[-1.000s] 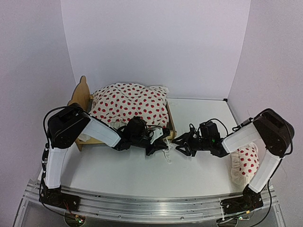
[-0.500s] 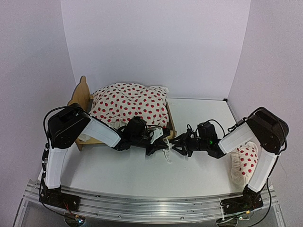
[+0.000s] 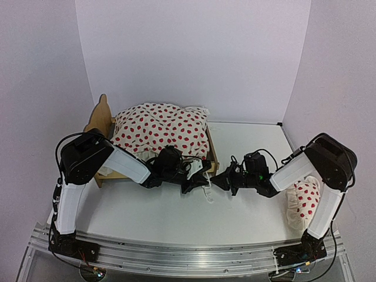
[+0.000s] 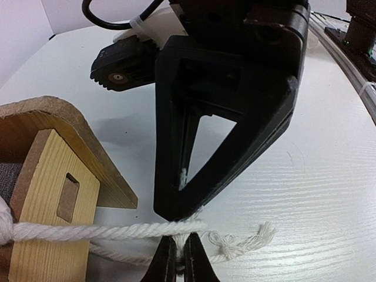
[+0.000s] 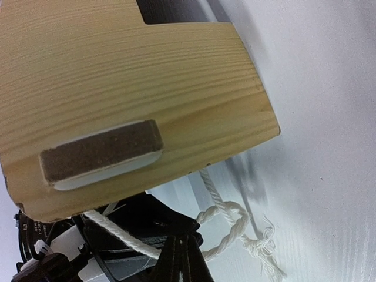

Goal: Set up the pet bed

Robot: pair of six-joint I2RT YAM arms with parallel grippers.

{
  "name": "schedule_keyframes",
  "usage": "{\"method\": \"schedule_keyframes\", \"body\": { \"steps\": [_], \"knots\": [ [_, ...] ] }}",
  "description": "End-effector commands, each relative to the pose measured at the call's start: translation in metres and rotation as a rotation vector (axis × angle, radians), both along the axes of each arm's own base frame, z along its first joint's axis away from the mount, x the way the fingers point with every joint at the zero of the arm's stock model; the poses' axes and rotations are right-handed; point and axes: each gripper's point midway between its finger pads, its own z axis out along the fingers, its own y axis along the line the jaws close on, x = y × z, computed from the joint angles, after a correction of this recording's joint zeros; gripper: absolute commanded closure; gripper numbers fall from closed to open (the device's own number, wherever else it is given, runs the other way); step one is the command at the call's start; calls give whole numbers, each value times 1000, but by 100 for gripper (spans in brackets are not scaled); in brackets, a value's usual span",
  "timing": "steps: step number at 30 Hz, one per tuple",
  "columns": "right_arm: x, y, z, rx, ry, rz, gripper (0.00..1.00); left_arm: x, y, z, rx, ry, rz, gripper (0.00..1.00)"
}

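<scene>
White cord (image 4: 106, 230) at the pet bed (image 3: 103, 118) footboard: pinched by left gripper (image 4: 176, 261) and right gripper (image 5: 180, 258), both closed. Duvet (image 3: 161, 129) heaped aboard; pillow (image 3: 305, 200) unplaced at table's (image 3: 247, 141) right edge.

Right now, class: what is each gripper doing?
Left gripper: closed on the white cord.
Right gripper: closed on the same white cord.

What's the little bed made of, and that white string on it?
The bed looks like pale, matte wood: grain lines run across the board, though its browner cut edge hints at plywood. The string looks like white cotton rope, matte, with twisted strands and a frayed, fluffy end.
</scene>
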Motion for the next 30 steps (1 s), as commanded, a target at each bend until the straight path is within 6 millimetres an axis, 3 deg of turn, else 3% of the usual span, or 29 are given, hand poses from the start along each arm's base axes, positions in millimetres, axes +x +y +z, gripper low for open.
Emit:
{"method": "schedule_keyframes", "body": {
  "steps": [1,6,11,15,19,23,30],
  "knots": [
    [4,-1,9,-25,-50,-9,100,3,3,20,-17,-72,-17,82],
    [4,-4,11,-92,-72,14,100,-16,19,28,19,-165,-102,55],
    [4,-2,10,-164,-77,67,100,-46,30,32,68,-225,-302,41],
    [8,-2,6,-180,-60,56,100,-58,23,25,88,-149,-402,40],
    [8,0,-1,-167,-1,40,100,-54,-2,17,98,-169,-415,41],
    [13,7,2,-171,-2,61,100,-45,-16,-3,151,-169,-435,43],
    [22,12,-1,-172,13,56,100,-43,-18,-29,239,-123,-491,47]
  ]
}}
